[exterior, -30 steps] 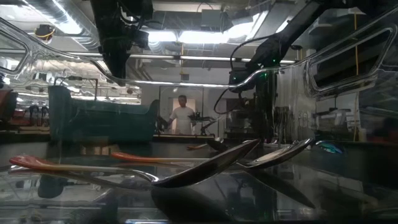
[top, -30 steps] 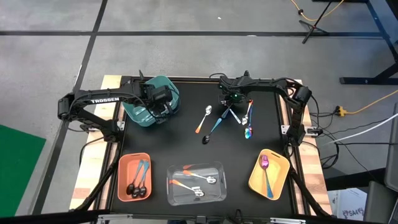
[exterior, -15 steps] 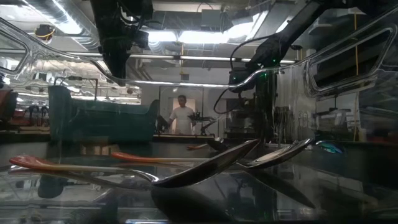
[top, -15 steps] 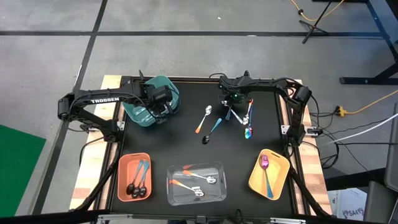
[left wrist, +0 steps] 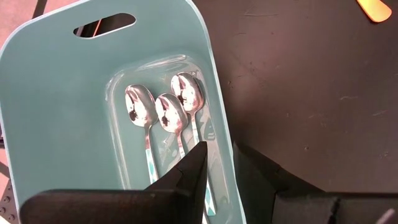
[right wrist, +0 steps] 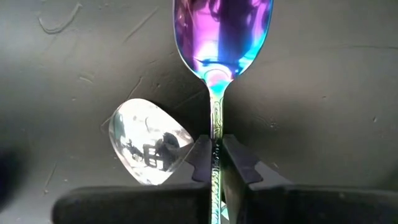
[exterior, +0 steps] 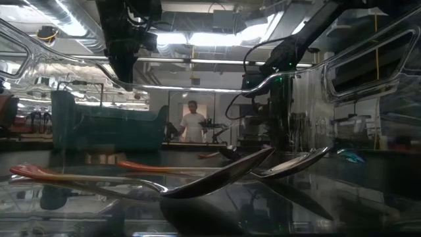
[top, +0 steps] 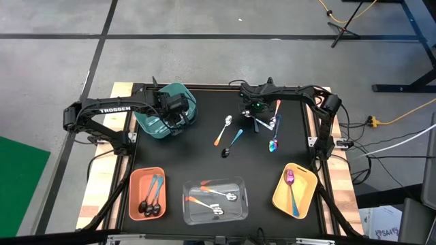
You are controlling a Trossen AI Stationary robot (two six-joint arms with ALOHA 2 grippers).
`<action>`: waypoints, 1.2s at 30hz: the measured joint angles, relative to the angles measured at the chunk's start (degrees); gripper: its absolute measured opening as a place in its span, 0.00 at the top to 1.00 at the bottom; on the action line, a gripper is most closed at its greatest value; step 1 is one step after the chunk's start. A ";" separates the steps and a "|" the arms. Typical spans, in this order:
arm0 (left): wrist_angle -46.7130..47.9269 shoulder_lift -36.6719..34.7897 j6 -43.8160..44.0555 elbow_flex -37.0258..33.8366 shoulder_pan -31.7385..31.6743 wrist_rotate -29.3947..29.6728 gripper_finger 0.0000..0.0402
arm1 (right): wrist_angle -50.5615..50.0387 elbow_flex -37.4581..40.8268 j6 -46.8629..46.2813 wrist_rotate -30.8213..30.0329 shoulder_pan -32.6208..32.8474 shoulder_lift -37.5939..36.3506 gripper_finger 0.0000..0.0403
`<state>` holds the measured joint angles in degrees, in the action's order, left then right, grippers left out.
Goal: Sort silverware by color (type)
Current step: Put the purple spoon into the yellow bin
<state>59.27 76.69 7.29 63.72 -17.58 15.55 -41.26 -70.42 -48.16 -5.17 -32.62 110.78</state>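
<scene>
Getting about halfway through the sorting, judging by the bins. Holding three silver spoons [left wrist: 163, 112] with teal-and-white handles in the teal bin [top: 155, 121] at the far left. Keeping a few black spoons [top: 150, 204] with teal handles in the salmon bin [top: 136, 178] at the near left. Keeping a few orange-handled spoons [top: 204, 201] in the clear bin [top: 238, 184] at the near middle. Holding one purple spoon [top: 289, 179] in the yellow bin [top: 308, 194] at the near right. Leaving at least four spoons loose on the black table [top: 197, 153], all toward the far side. Lying there in the middle: one orange-handled spoon [top: 223, 129] and, just right of it, one black spoon with a teal handle [top: 233, 140]. Pinching the thin handle of a loose purple spoon [right wrist: 222, 31] with the right gripper [right wrist: 216, 155], fingers closed tight on it, spoon looking flat on the table. Touching or almost touching that handle: the bowl of a silver spoon [right wrist: 149, 152]. Hanging over the teal bin's edge with the left gripper [left wrist: 217, 167], fingers a little apart and gripping nothing. Probably needing next: lifting the purple spoon and carrying it to the yellow bin, then clearing the other loose ones.
</scene>
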 joint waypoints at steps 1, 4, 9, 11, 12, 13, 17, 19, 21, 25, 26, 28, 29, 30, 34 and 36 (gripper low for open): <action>0.00 0.00 0.00 0.00 0.00 0.00 0.82 | 0.02 0.01 0.46 -0.01 0.00 0.00 0.99; 0.00 0.00 0.00 0.00 0.00 0.02 0.82 | -0.04 0.01 0.68 0.05 0.00 -0.07 0.99; 0.00 0.00 0.00 0.00 0.00 0.00 0.82 | -1.02 0.16 2.28 0.13 -0.03 -1.41 1.00; 0.00 0.00 0.02 0.00 0.00 0.00 0.82 | -1.23 0.18 2.38 0.32 -0.08 -2.29 1.00; 0.00 0.00 0.00 0.00 0.00 -0.02 0.82 | -1.45 0.16 2.40 0.69 -0.09 -2.77 1.00; -0.01 0.00 0.02 0.00 0.00 -0.01 0.82 | -1.86 0.14 2.53 1.23 -0.07 -3.20 1.00; -0.02 0.00 0.01 0.00 0.00 0.00 0.82 | -2.98 0.14 4.73 4.27 -0.03 -4.27 1.00; -0.04 0.00 0.02 0.00 0.00 0.00 0.82 | -3.26 0.09 5.37 5.88 -0.02 -5.01 1.00; -0.04 0.00 0.01 0.00 0.00 0.00 0.82 | -3.58 0.08 6.82 6.90 -0.02 -5.66 1.00; -0.08 0.00 0.02 0.00 0.00 0.00 0.82 | -4.40 0.07 9.53 8.89 -0.02 -6.95 1.00; -0.09 0.00 0.02 0.00 0.00 0.00 0.82 | -4.61 0.05 9.77 9.24 -0.02 -7.33 1.00; -0.09 0.00 0.02 0.00 0.00 0.00 0.82 | -5.53 0.03 10.45 9.31 -0.02 -8.11 1.00; -0.12 0.00 0.02 0.00 0.00 0.00 0.82 | -6.03 0.03 10.94 9.31 -0.02 -8.49 1.00; -0.17 0.00 0.02 0.00 0.00 0.00 0.82 | -6.55 0.03 11.09 9.31 -0.02 -8.97 1.00; -0.41 0.00 0.02 0.00 0.00 0.00 0.82 | -8.88 0.01 11.31 10.12 0.00 -11.00 1.00; -0.52 0.00 0.02 0.00 0.00 0.00 0.82 | -9.72 0.01 12.32 11.27 0.02 -11.99 1.00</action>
<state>58.75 76.69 7.31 63.72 -17.58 15.55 -50.99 -70.41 -35.83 6.10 -32.60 98.79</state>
